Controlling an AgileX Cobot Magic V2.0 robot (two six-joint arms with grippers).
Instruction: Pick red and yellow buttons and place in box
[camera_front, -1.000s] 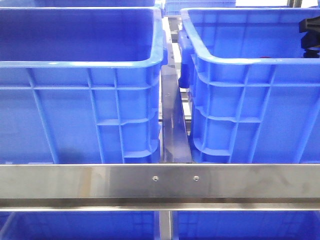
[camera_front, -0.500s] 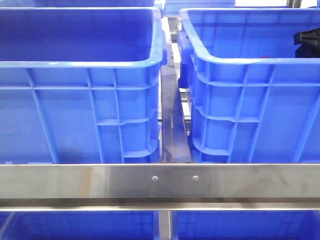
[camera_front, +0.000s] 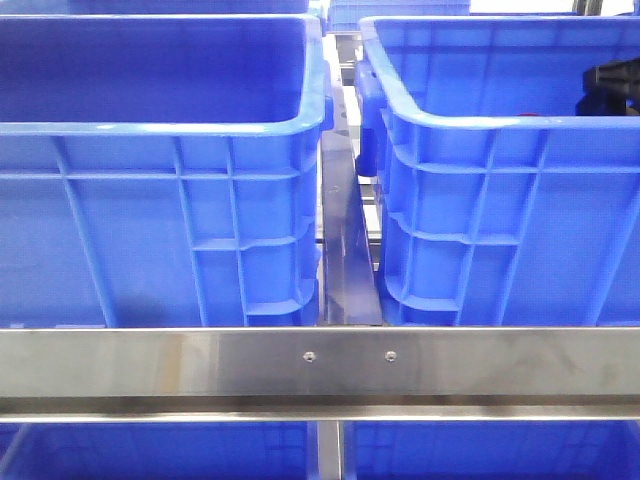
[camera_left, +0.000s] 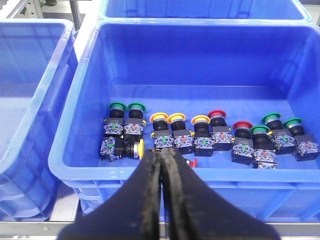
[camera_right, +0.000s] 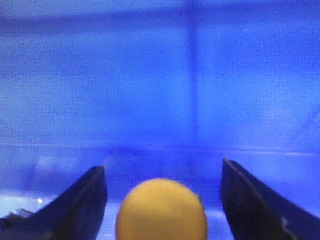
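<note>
My right tool is spread wide inside the box, a yellow button sitting between its fingers, untouched. My left tool is pressed together, hovering over another crate of buttons.

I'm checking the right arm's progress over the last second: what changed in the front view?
The right gripper, a dark shape inside the right-hand blue crate, shifted leftward and slightly lower. Both crates and the steel rail stayed put.
</note>
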